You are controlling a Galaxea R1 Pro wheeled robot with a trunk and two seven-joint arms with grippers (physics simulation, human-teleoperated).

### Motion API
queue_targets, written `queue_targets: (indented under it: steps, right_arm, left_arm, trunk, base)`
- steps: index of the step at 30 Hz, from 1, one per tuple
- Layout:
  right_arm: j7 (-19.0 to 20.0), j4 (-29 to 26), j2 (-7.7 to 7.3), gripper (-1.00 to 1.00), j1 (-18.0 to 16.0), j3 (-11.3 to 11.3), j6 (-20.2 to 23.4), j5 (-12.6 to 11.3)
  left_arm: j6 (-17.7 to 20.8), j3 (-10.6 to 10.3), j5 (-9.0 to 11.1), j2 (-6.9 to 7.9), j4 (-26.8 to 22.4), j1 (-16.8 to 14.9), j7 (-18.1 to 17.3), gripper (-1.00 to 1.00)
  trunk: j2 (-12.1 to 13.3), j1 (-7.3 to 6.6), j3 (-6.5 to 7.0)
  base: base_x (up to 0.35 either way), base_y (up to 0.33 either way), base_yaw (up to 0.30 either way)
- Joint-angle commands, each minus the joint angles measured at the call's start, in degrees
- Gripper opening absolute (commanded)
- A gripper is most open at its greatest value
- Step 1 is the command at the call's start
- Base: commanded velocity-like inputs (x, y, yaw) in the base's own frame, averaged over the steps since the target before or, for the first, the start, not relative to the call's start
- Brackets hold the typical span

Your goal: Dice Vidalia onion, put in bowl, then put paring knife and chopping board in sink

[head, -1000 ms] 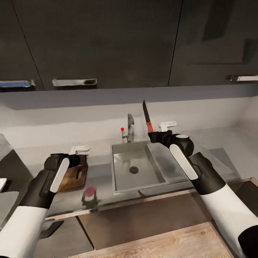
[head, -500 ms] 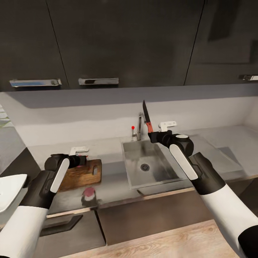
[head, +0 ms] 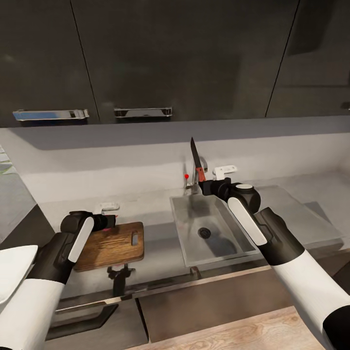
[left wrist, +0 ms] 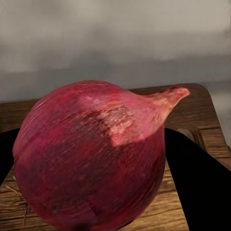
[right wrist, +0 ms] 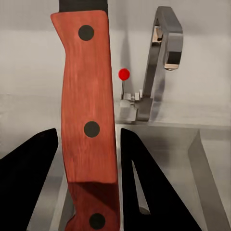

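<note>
The left gripper [head: 111, 221] has its jaws clamped on the onion [left wrist: 94, 156] just above the far edge of the chopping board [head: 113, 245], so the step in hand looks like setting it down: lower it squarely onto the middle of the board, clear of the handle slot, and release only once it rests. The right gripper [head: 206, 187] has its jaws clamped on the paring knife [head: 197, 163], blade upright above the sink [head: 214, 233]. The glossy grey counter [head: 301, 214] runs under black cabinets [head: 184, 58].
</note>
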Motion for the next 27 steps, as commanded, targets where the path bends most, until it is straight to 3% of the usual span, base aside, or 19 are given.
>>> queue_targets:
  steps: [1, 9, 19, 27]
  right_arm:
    - [-0.6, -0.1, -0.05, -1.0, -0.1, 0.1, 0.1, -0.5]
    - [-0.6, -0.1, -0.04, -1.0, -0.1, 0.2, 0.1, -0.5]
    - [-0.6, 0.0, -0.04, -1.0, -0.1, 0.2, 0.1, -0.5]
    - [-0.6, 0.0, -0.04, -1.0, -0.1, 0.2, 0.1, -0.5]
  left_arm:
    - [0.2, -0.2, 0.6, 0.06, 0.0, 0.0, 0.5, -1.0]
    - [0.5, -0.6, 0.6, -0.01, 0.1, 0.0, 0.5, -1.0]
    - [0.5, -3.7, 0.6, 0.15, 2.2, 0.0, 0.4, -1.0]
    - [0.4, -3.7, 0.6, 0.93, 9.8, -0.1, 0.4, -1.0]
  trunk:
    - [-0.1, 0.04, -0.13]
    - [-0.1, 0.04, -0.13]
    - [-0.1, 0.04, -0.13]
    - [-0.1, 0.04, -0.13]
  base:
    - [0.003, 0.002, 0.0]
    - [0.001, 0.0, 0.0]
    - [0.0, 0.0, 0.0]
    - [0.0, 0.0, 0.0]
